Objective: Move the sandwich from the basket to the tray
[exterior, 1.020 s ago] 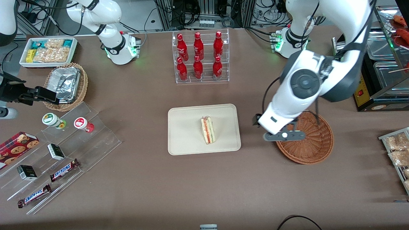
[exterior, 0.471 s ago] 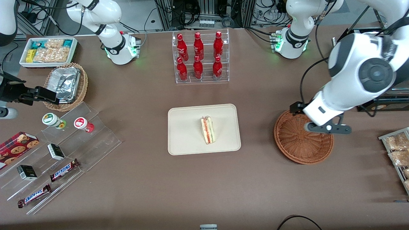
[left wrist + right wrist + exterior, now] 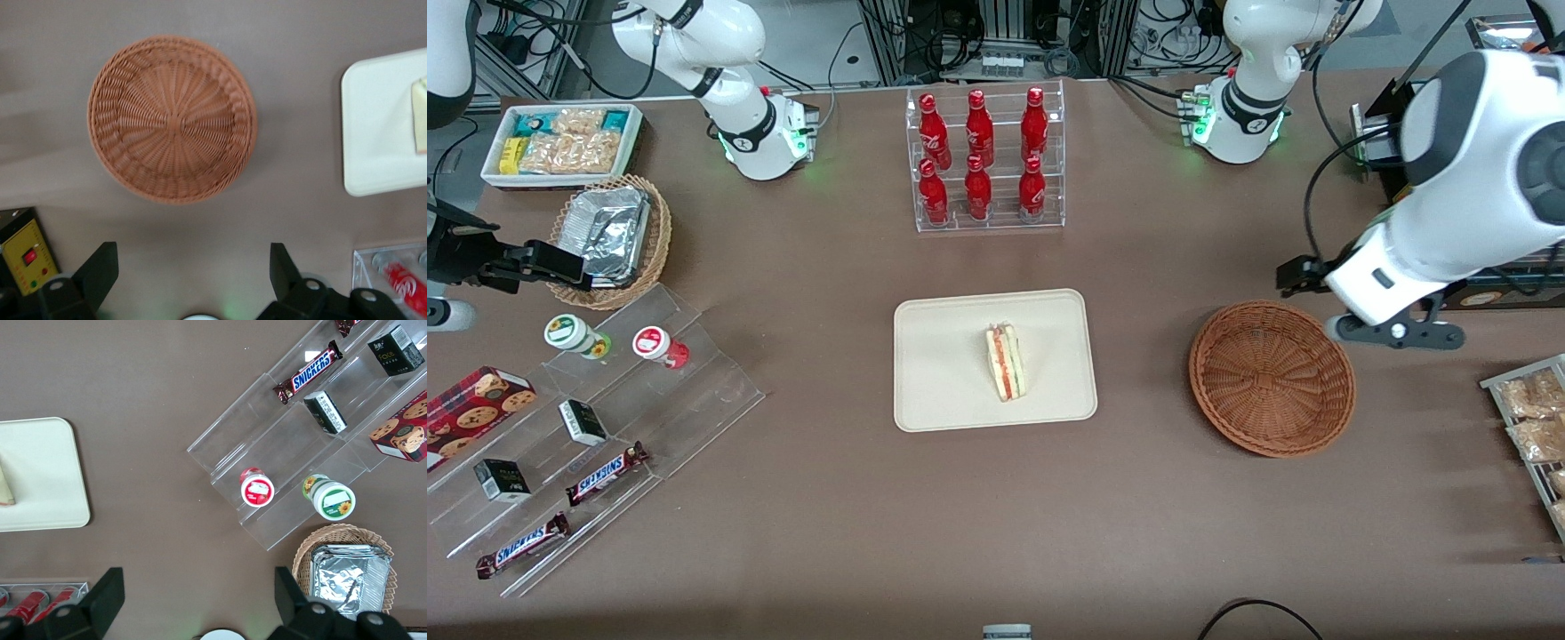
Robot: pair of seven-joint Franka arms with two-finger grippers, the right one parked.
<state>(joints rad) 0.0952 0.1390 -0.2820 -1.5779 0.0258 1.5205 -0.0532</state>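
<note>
The sandwich [image 3: 1006, 362], a pale bread wedge with red and green filling, lies on the cream tray [image 3: 943, 391]. The reddish-brown wicker basket [image 3: 1272, 378] holds nothing. My left gripper [image 3: 1392, 331] hangs raised above the table beside the basket, toward the working arm's end, a little farther from the front camera than the basket's middle. In the left wrist view the gripper [image 3: 190, 267] is open, its black fingertips [image 3: 100, 267] wide apart with only bare table between them. That view also shows the basket [image 3: 172, 119], a corner of the tray [image 3: 377, 140] and an edge of the sandwich [image 3: 420, 115].
A clear rack of red bottles [image 3: 984, 160] stands farther from the front camera than the tray. A yellow-panelled machine [image 3: 1432, 249] and a rack of snack packets [image 3: 1534, 427] flank the gripper. Toward the parked arm's end are a foil-container basket [image 3: 609, 236], a white bin [image 3: 560, 142] and acrylic steps [image 3: 596, 427].
My left arm has swung from the basket's rim nearest the tray, across the basket, toward the working arm's end of the table. The sandwich has stayed on the tray.
</note>
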